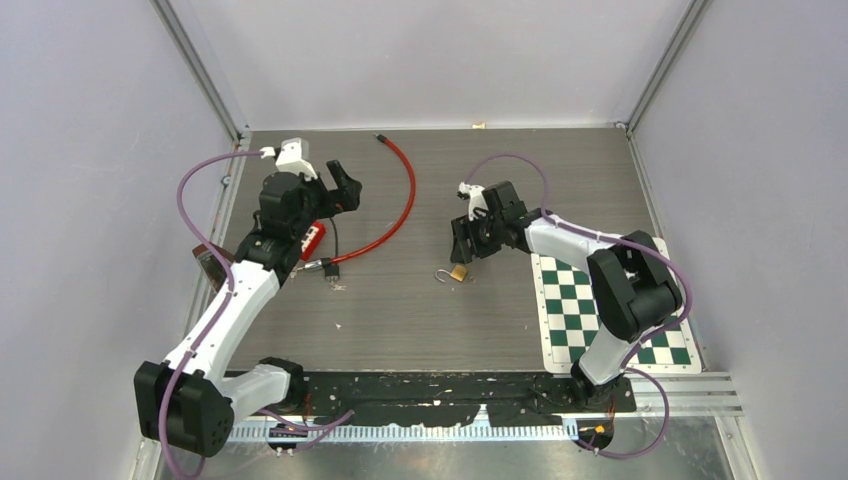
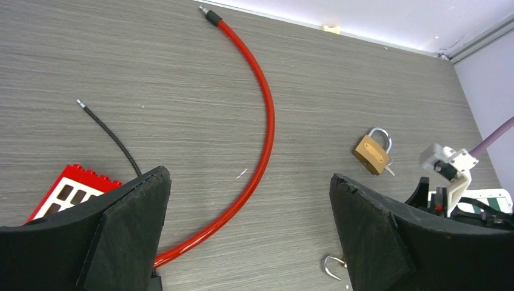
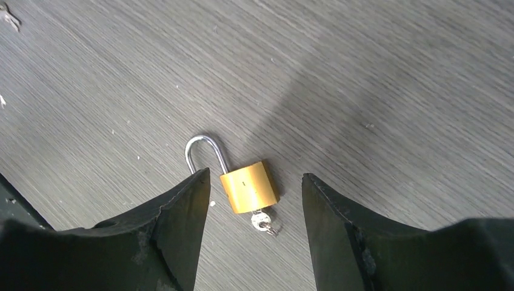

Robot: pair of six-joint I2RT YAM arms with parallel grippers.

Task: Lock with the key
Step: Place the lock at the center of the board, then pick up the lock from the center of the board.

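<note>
- Right pincer (image 3: 254, 177) is released, fingers apart, straddling the padlock (image 3: 248, 187) in the wrist view with a gap on both sides; nothing grasped.
- Left pincer (image 2: 248, 176) is spread wide and holds nothing, well apart from the lock, over the red cable (image 2: 267, 115) and near a red brick (image 2: 73, 188).
- Padlock lies flat on the worktop (image 1: 400, 320), just left of the chequered mat (image 1: 570, 300).
- Shackle (image 3: 203, 148) looks open, one leg free of the brass body; key (image 3: 263, 223) sits in the keyhole at the bottom end.
- Step, as I judge it: lining up to grab the body; locking not yet done.
- Risk: the left-hand finger in this view sits close to the free shackle leg, so a squeeze could catch the shackle and spin the lock.
- Risk: body lies slightly skewed to the fingers, so an off-centre pinch may squirt it out across the worktop.
- Risk: the key is tiny and sticks out, so a finger brushing it could knock it loose or jam it.
- Risk: with only one pincer close, pushing the shackle home may just shove the lock away.
</note>
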